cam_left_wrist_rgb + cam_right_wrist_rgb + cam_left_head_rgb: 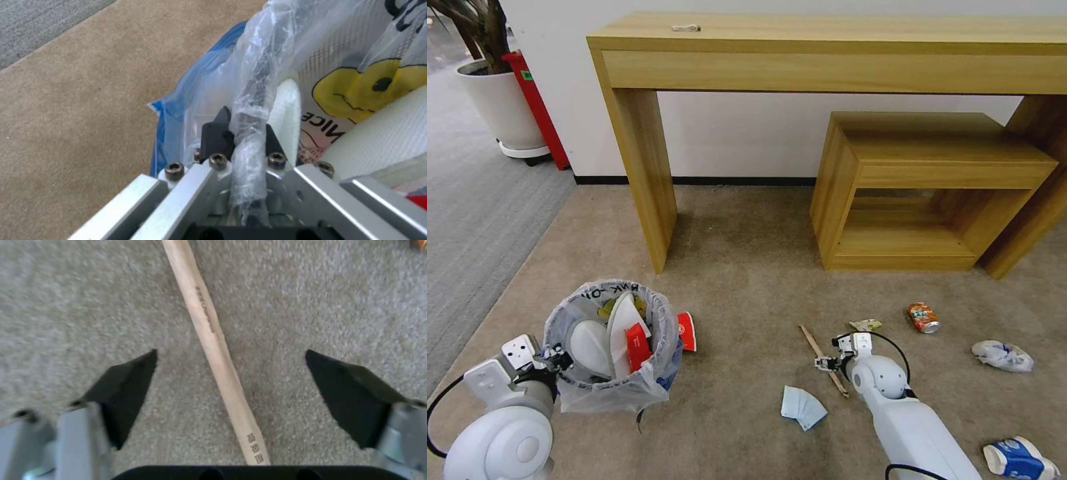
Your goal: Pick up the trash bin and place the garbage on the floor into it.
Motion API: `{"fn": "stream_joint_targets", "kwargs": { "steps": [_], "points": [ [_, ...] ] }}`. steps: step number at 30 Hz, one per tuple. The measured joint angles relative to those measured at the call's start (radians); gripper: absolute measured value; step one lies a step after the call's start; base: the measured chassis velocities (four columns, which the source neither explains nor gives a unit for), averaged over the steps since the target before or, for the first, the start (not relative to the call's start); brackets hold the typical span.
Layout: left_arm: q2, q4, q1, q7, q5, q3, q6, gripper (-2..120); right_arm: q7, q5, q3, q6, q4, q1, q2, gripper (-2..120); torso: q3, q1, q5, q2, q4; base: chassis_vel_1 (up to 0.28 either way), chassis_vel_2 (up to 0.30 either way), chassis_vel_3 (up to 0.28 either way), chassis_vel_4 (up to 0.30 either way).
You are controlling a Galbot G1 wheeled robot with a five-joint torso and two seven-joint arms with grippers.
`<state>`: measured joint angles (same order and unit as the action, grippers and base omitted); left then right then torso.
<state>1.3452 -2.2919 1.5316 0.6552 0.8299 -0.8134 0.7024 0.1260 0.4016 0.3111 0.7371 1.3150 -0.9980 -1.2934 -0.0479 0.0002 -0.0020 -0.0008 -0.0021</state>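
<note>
Lower centre of the head frame: right pincer [231,355] spread astride thin pale wooden chopstick [213,343] on beige carpet floor [89,290]. Light, stiff; best pinched mid-shaft. Lower left: left pincer [242,128] clamping bag-lined round trash bin [610,347] rim.

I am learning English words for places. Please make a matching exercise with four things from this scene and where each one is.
Things:
1. chopstick
2. trash bin
3. crushed can
4. blue tissue

Places:
A. held at its rim by the left gripper
B. on the carpet near the low wooden shelf
C. between the fingers of the open right gripper
D. on the carpet between the two arms

Pairs: 1-C, 2-A, 3-B, 4-D
</note>
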Motion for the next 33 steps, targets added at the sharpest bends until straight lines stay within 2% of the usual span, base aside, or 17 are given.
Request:
{"fn": "stream_joint_targets", "kwargs": {
  "steps": [2,5,10,13,19,20,21,24,28,33],
  "points": [
    [0.0,0.0,0.0,0.0,0.001,0.0,0.0,1,0.0,-0.002,0.0,0.0,-0.003,0.001,-0.001,80,0.0,0.0,-0.0001,0.0,0.0,0.0,0.0,0.0,0.0],
    [-0.002,0.003,-0.002,0.0,0.005,-0.002,0.0,1,-0.005,-0.022,0.004,-0.001,-0.04,0.011,-0.007,62,0.0,0.0,-0.0001,0.0,0.0,0.0,0.0,0.0,0.0],
    [-0.002,0.005,-0.005,0.0,0.007,-0.002,-0.001,1,-0.01,-0.032,0.006,-0.001,-0.05,0.012,-0.01,50,0.0,0.0,0.0,0.0,-0.0001,0.0,0.0,0.0,0.0],
    [0.002,0.003,-0.007,0.0,0.006,0.008,-0.001,1,-0.01,-0.035,0.009,-0.001,-0.051,0.012,-0.011,34,0.0,0.0,-0.0002,0.0,-0.0001,0.0,0.0,0.0,0.0],
    [0.004,0.0,-0.008,0.0,0.005,0.013,-0.001,1,-0.011,-0.043,0.013,-0.002,-0.059,0.015,-0.015,30,0.0,0.0,-0.0001,0.0,0.0,0.0,0.0,0.0,0.0],
    [0.004,0.0,-0.007,0.0,0.005,0.013,-0.001,1,-0.011,-0.048,0.014,-0.002,-0.063,0.016,-0.015,24,0.0,0.0,-0.0001,0.0,0.0,0.0,0.0,0.0,0.0],
    [0.004,0.0,-0.007,0.0,0.005,0.013,-0.001,1,-0.011,-0.048,0.014,-0.002,-0.063,0.016,-0.015,24,0.0,0.0,-0.0001,0.0,0.0,0.0,0.0,0.0,0.0],
    [0.002,-0.002,-0.007,0.0,0.006,0.01,-0.001,1,-0.022,-0.072,0.017,-0.011,-0.082,0.016,-0.016,10,0.0,0.0,-0.0001,0.0,-0.0001,0.0,0.0,0.0,0.0],
    [0.002,-0.002,-0.007,0.0,0.006,0.005,-0.001,1,-0.032,-0.083,0.019,-0.016,-0.085,0.014,-0.014,0,0.0,0.0,0.0,0.0,0.0,0.0,0.0,0.0,0.0],
    [0.005,-0.002,-0.005,0.001,0.006,0.008,-0.001,1,-0.034,-0.083,0.02,-0.018,-0.077,0.01,-0.009,0,0.0,0.0,0.0,0.0,0.0,0.0,0.0,0.0,0.0]
  ]
}}
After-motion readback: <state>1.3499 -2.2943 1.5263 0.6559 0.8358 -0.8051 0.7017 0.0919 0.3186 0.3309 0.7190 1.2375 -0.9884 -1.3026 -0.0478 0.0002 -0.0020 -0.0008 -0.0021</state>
